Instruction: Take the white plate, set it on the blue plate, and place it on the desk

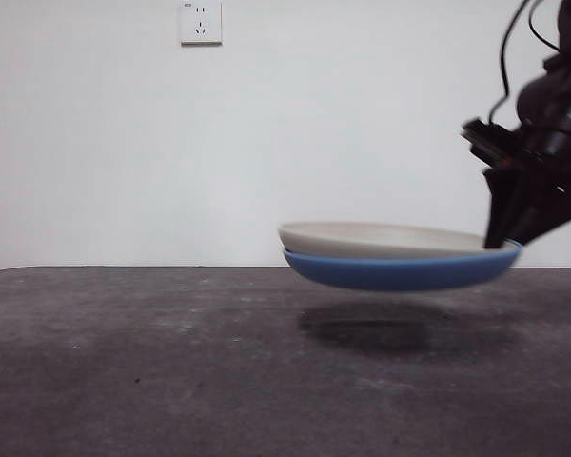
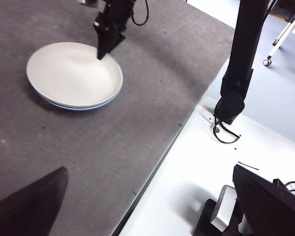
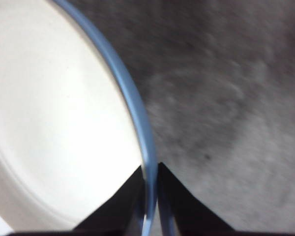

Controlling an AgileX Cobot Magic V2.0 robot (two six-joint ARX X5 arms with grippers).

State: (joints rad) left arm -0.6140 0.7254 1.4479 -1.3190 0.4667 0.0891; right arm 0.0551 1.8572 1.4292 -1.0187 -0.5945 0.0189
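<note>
The white plate sits nested in the blue plate, right of centre in the front view. Both hang above the desk, pinched at their right rim by the right gripper.

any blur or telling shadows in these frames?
Right wrist view: desk smeared by motion blur, right gripper clamped on the blue plate rim. Front view: soft shadow lies apart beneath the plates, so they're airborne. Left wrist view: sharp, evenly lit.

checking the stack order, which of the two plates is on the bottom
The blue plate is on the bottom: glossy blue, with the cream white plate nested in it. The right gripper clamps the blue rim, holding both above the desk.
</note>
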